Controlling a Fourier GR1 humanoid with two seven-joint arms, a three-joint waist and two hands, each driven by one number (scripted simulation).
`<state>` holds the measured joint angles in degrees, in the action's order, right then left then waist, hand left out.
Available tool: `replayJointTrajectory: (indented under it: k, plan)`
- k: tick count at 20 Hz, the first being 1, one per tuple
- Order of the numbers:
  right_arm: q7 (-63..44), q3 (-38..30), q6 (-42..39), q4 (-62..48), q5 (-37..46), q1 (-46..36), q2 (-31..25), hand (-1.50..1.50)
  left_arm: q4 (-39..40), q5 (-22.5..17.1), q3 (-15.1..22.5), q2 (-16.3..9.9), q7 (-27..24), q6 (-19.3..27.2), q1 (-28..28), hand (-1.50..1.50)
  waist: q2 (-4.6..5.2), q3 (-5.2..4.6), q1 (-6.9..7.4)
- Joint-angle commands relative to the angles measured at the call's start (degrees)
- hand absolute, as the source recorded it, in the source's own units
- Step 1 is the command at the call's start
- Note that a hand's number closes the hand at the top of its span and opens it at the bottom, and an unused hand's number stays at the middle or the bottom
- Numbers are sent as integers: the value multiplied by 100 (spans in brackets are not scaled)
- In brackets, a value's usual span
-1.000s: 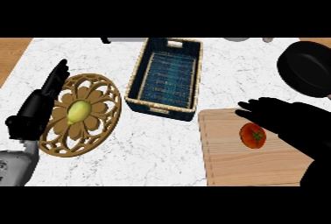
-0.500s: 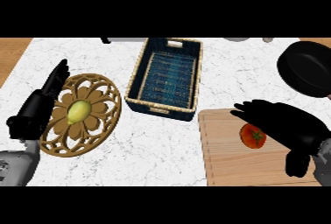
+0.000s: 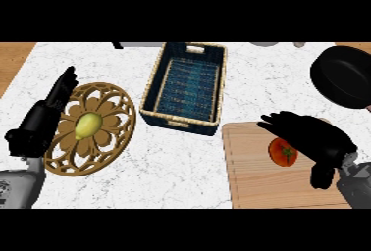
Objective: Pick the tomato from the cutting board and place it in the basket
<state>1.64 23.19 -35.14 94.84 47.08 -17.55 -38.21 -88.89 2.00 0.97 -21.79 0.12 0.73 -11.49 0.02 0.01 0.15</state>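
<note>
Right hand (image 3: pixel 313 142) in roughly the same place since earlier frames, now cupped over tomato's right side. Fingers curled partway, thumb hanging down, nothing held yet. Tomato (image 3: pixel 282 152) lies on cutting board (image 3: pixel 253 181), just left of palm, apparently touching. Grasp looks imminent. Basket (image 3: pixel 182 83) up-left of hand, well apart. Left hand (image 3: pixel 42 122) rests open at left edge.
</note>
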Motion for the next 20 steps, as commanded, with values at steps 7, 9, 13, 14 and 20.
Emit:
replayJointTrajectory:
  k: [7,9,13,14,20]
  plan:
    - [947,-148,1095,-825,953,481,348,-150,348,133,-376,108,-493,-300,136,0,3,0,-17]
    - [810,-227,739,-986,1114,77,803,-150,98,150,-433,137,-124,-413,-65,0,-1,-1,-2]
    - [952,-451,626,-753,1279,449,801,-150,49,421,-347,417,-196,-308,65,0,-4,-2,-16]
    - [992,-436,570,-813,1238,404,927,-150,94,343,-489,272,11,-432,-139,0,-3,-1,-16]
    - [1549,-641,1150,-1541,1601,532,920,-150,-201,415,-566,285,-60,-584,151,0,-1,-1,0]
